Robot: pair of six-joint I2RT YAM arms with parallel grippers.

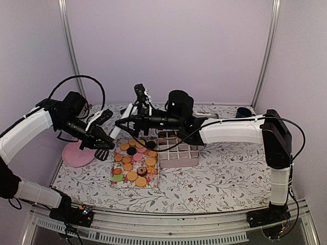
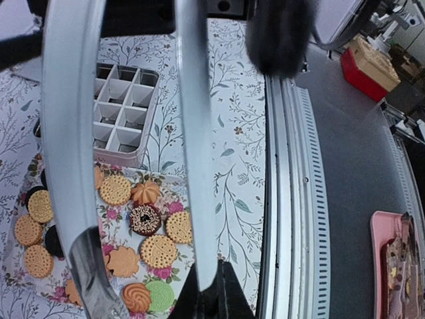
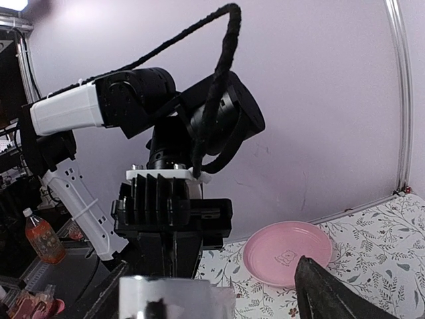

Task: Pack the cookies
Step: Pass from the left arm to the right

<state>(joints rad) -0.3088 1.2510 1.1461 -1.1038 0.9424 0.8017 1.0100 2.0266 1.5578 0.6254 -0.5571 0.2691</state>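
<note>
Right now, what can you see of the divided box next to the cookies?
The divided box is pale, plastic-looking, with rounded corners and thin walls forming a grid of square cells. It stands upright on the floral cloth, beside the cookie sheet. Cells seen from the left wrist look empty; the right arm covers part of its far edge.

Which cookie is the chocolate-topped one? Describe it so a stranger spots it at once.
Find the white divided box; the flowered sheet of cookies lies beside it, on its left in the top view. Near that sheet's front right corner sits the chocolate-topped cookie, the only sprinkle-dotted dark one among orange-tan neighbours.
</note>
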